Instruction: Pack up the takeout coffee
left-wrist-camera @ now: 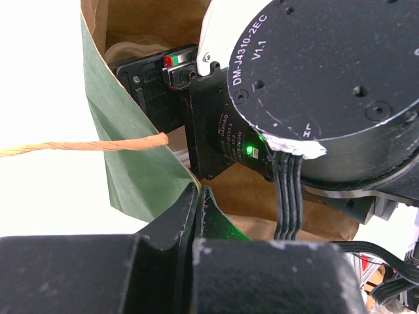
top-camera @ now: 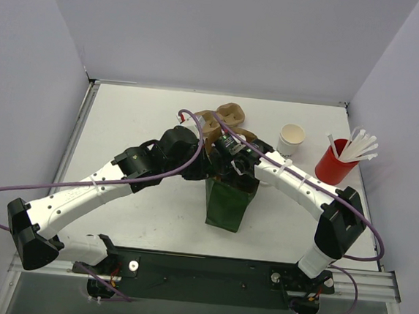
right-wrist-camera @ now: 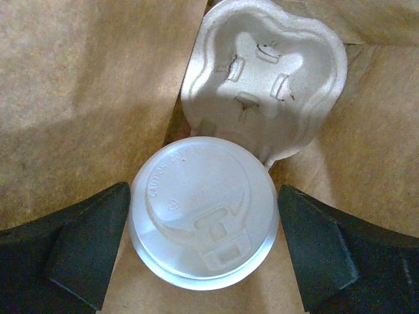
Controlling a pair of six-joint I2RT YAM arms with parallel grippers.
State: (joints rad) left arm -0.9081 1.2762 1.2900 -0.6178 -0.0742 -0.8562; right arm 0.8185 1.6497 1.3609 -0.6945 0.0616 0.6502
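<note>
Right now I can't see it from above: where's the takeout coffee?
In the right wrist view, the takeout coffee sits inside the paper bag, flanked by the open right gripper, beside a pulp cup carrier.

The white table (top-camera: 139,121) has a green paper bag (top-camera: 227,206) standing upright near its middle, a little toward the near edge. Behind the bag lie brown cardboard cup trays (top-camera: 228,116), partly hidden. Off to the right stands a white cup (top-camera: 292,138), tan inside, and just beside it a red cup (top-camera: 332,168) holding white straws (top-camera: 357,146).
</note>
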